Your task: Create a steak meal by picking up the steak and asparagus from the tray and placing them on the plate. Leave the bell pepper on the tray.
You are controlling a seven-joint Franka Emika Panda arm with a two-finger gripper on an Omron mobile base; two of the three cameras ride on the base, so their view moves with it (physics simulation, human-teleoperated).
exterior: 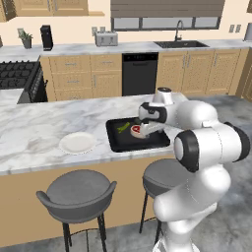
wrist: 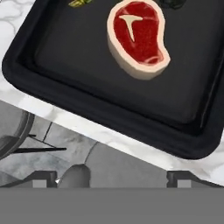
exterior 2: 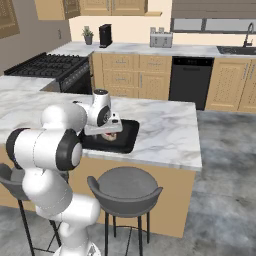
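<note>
The steak [wrist: 139,37], red with a pale fat rim, lies flat on the black tray [wrist: 74,57] near its middle. My gripper [wrist: 111,179] hangs above the tray's near edge, open, its fingertips [wrist: 43,178] wide apart and holding nothing. The tip of the bright green asparagus [wrist: 81,2] and a dark edge of the bell pepper [wrist: 173,3] peek in beyond the steak. From the left base the asparagus [exterior: 123,127] lies left of the steak [exterior: 137,130], the gripper [exterior: 146,131] just right of it, and the white plate [exterior: 78,142] sits left of the tray [exterior: 118,142]. From the right base the hand covers only the back left part of the tray [exterior 2: 127,137].
The tray and plate rest on a marble island counter [exterior: 44,128] near its front edge. Two grey stools [exterior: 76,189] [exterior: 165,172] stand below that edge. A stove [exterior: 17,74] is at the far left and a sink [exterior: 179,43] on the back counter.
</note>
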